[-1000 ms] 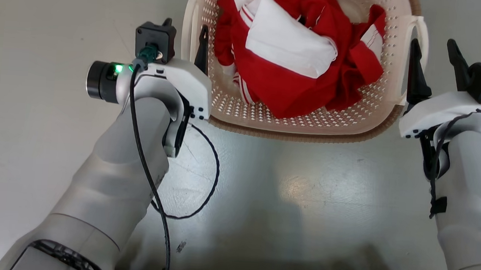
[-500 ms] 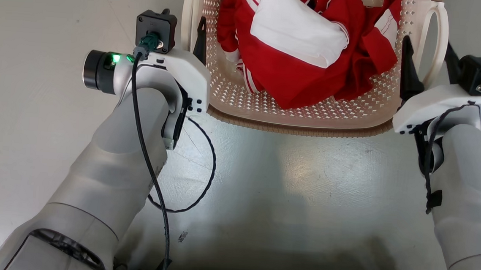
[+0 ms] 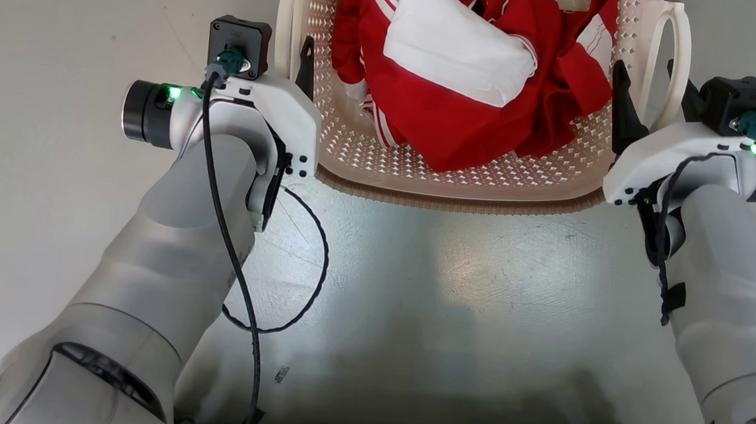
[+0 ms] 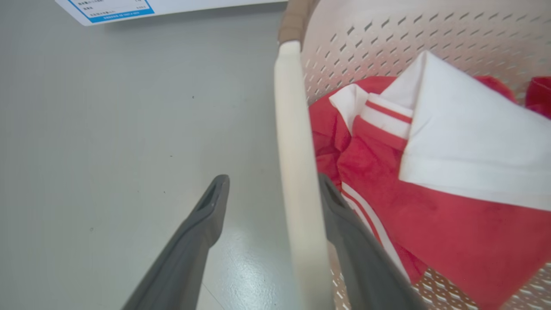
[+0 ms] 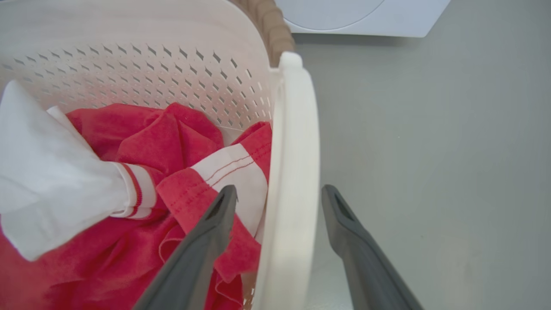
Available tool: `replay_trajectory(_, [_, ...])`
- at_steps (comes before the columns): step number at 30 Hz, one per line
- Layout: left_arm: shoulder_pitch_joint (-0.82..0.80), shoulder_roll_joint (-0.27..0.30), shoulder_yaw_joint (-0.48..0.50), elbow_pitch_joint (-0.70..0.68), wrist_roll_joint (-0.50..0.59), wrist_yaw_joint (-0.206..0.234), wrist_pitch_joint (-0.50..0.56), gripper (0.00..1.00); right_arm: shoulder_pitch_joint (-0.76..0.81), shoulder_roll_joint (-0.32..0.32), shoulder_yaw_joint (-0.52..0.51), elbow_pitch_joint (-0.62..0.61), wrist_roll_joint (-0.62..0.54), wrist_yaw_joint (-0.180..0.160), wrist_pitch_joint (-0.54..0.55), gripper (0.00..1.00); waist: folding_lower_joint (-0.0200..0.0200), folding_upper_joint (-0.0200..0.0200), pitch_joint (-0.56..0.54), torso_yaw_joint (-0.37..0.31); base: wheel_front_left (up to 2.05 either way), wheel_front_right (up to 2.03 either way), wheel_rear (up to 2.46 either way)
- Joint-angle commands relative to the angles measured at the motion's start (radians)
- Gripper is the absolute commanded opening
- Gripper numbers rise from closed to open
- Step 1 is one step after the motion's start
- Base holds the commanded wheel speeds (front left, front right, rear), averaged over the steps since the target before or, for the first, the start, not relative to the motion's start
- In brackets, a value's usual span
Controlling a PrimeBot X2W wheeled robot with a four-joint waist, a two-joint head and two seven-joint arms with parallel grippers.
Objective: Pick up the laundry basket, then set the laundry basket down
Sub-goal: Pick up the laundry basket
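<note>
Floor (image 3: 65,17); left pincer (image 4: 272,181), right pincer (image 5: 280,191) straddling basket handles (image 3: 680,60).

Laundry basket (image 3: 460,181): far end cut off by top edge of head view; base hidden.
Clothes (image 3: 455,64): lower layers buried under white fold; garment type unclear.
Left gripper (image 3: 283,32): outer finger hidden behind black wrist block in head view.
Right gripper (image 3: 647,68): outer finger partly behind right handle (image 3: 685,57).
Blue-bordered sheet (image 4: 116,8), far left: cut off by edge, print too small to read.
White appliance (image 5: 366,17), far right: mostly out of frame.
</note>
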Motion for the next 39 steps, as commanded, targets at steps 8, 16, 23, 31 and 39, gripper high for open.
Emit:
replay_trajectory(8, [-0.030, 0.022, -0.051, 0.026, -0.065, -0.003, 0.006, 1.00, -0.019, 0.013, 0.039, 0.038, 0.017, 0.006, -0.012, 1.00, -0.0001, 0.0000, 0.004, -0.003, 0.00, 0.00, 0.00])
replay_trajectory(16, [-0.046, 0.022, -0.107, 0.042, -0.104, 0.001, 0.009, 1.00, -0.039, 0.015, 0.050, 0.060, 0.034, 0.006, -0.012, 0.69, -0.0001, 0.0000, 0.004, -0.006, 0.00, 0.00, 0.00])
replay_trajectory(23, [-0.062, 0.022, -0.147, 0.047, -0.130, 0.004, 0.005, 0.97, -0.045, 0.019, 0.057, 0.065, 0.048, 0.006, -0.012, 0.52, -0.0001, 0.0000, 0.006, -0.014, 0.00, 0.00, 0.00])
replay_trajectory(31, [-0.066, 0.022, -0.182, 0.058, -0.160, 0.004, 0.001, 0.00, -0.046, 0.030, 0.053, 0.091, 0.075, 0.006, -0.012, 0.00, -0.0001, 0.0000, 0.006, -0.027, 0.00, 0.00, 0.00])
replay_trajectory(39, [-0.048, 0.022, -0.213, 0.064, -0.194, 0.006, 0.007, 0.00, -0.032, 0.040, 0.065, 0.117, 0.080, 0.006, -0.012, 0.00, -0.0001, 0.0000, -0.029, -0.029, 0.00, 0.00, 0.00])
